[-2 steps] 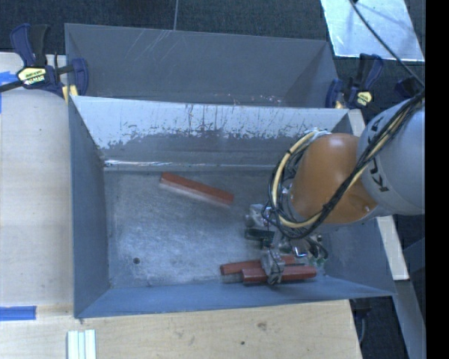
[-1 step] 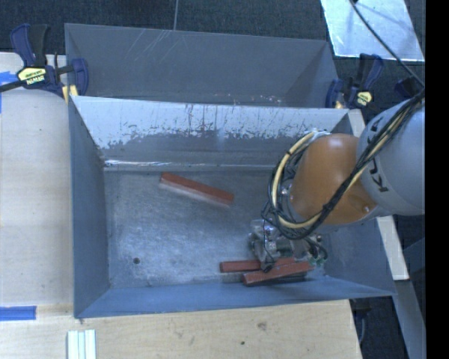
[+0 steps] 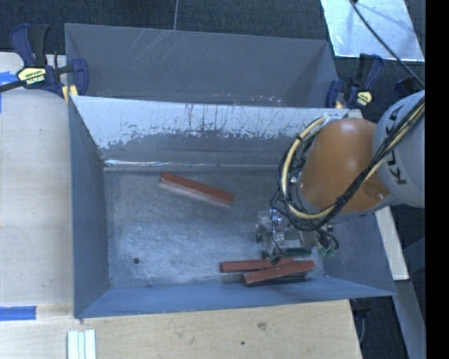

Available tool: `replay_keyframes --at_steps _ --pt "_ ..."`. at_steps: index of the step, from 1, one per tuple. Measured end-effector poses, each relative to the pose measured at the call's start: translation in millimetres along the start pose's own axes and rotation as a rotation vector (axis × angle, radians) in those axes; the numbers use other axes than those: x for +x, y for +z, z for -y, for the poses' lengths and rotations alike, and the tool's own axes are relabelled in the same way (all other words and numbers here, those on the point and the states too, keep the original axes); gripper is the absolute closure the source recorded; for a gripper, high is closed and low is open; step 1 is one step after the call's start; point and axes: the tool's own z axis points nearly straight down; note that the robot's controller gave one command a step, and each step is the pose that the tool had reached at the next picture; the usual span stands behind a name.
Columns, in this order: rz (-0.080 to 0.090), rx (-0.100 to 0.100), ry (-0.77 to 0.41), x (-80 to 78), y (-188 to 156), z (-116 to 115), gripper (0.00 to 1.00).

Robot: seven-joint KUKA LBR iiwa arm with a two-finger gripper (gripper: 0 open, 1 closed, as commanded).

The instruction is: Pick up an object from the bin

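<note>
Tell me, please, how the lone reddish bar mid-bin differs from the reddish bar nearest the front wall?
The lone bar lies toward the back, sloping down to the right; the front bar lies nearly level. The front bar rests against a second bar, close to the end effector; the lone bar touches nothing. Both are long, slim and reddish-brown.

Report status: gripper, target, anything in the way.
Status: gripper low in bin's lower-right corner, over two brown bars lying together. Third bar apart, mid-bin. Nothing else near them.
</note>
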Motion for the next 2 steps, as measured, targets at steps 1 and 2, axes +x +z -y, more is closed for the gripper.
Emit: replay_keyframes --at_steps 1,2 --pt "0.000 0.000 -0.001 -1.9 -34 1 1.00" --pt "-0.002 0.000 -0.003 -3.3 -54 1 1.00"
